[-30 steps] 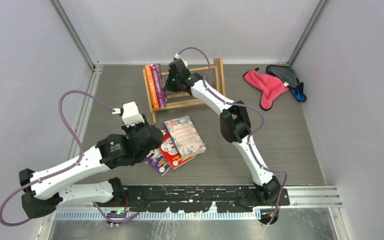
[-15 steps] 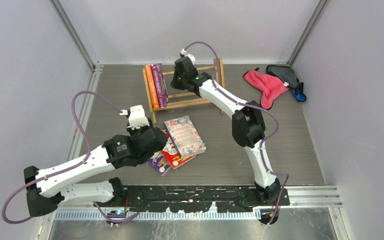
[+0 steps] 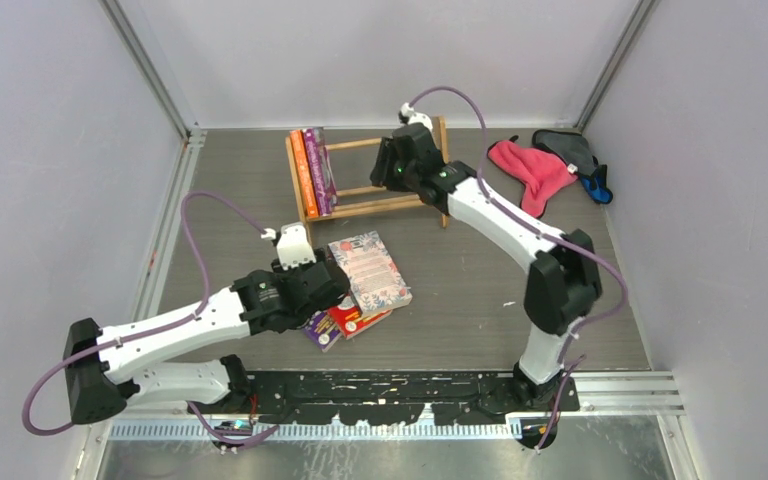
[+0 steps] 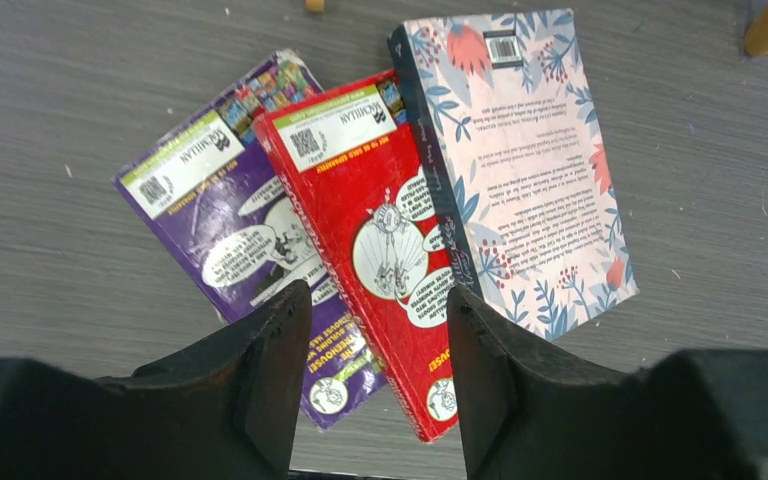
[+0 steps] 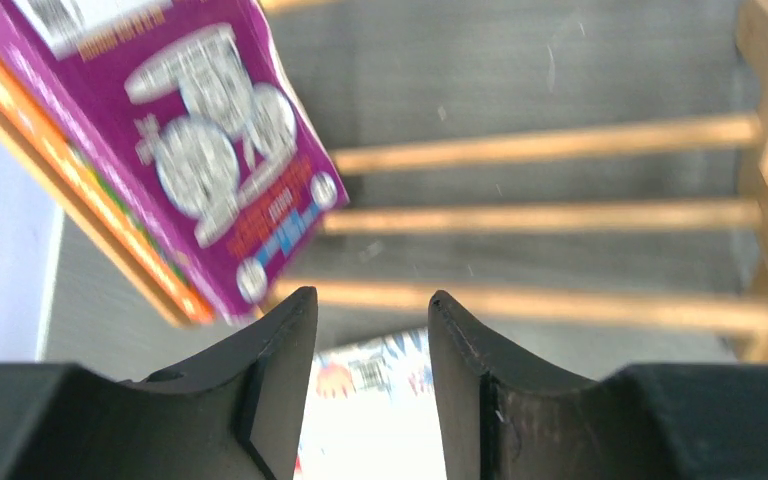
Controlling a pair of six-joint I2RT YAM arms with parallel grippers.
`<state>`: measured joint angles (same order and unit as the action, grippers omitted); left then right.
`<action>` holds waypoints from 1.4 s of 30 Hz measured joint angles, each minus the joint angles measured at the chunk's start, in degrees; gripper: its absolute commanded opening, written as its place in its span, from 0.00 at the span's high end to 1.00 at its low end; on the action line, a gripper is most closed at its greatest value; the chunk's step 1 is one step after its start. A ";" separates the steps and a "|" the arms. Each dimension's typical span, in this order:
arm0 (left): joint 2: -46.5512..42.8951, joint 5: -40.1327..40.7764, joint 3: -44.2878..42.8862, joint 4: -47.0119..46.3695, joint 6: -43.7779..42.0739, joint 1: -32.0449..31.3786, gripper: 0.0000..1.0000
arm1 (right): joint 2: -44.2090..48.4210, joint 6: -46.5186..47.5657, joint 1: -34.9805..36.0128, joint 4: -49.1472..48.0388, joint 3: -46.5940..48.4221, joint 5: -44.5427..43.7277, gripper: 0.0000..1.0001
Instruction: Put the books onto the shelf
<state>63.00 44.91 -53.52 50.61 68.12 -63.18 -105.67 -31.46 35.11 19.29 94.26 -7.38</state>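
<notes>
The left arm (image 3: 190, 322) is hovering over three books fanned out flat on the bench (image 3: 480, 300): a purple book (image 4: 210, 230), a red book (image 4: 370, 250) overlapping it, and a pale floral book (image 4: 530, 170) on top. Its jaws are standing partly apart and empty above the red one. The right arm (image 3: 500, 215) is reaching over the wooden shelf (image 3: 385, 205), its jaws parted with nothing between them. An orange book (image 3: 301, 175) and a magenta book (image 5: 210, 130) are standing on edge at the shelf's left end.
</notes>
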 measured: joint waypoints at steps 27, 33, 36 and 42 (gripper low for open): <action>13.20 -9.79 4.68 -16.28 12.41 3.32 0.45 | 50.88 -23.61 4.15 -8.83 -64.85 7.98 0.36; 15.50 -10.54 4.46 -17.07 12.90 3.32 0.45 | 51.25 -30.01 4.90 -15.45 -69.79 9.51 0.36; 15.54 -10.56 4.44 -17.22 12.96 3.48 0.46 | 50.86 -32.06 5.81 -17.57 -70.99 9.51 0.36; 16.48 -11.23 4.13 -17.20 13.07 4.07 0.47 | 48.63 -36.15 7.28 -23.02 -73.99 9.42 0.36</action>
<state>79.48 33.67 -49.39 33.41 81.19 -59.11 -57.04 -67.61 42.39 -3.73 20.27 2.04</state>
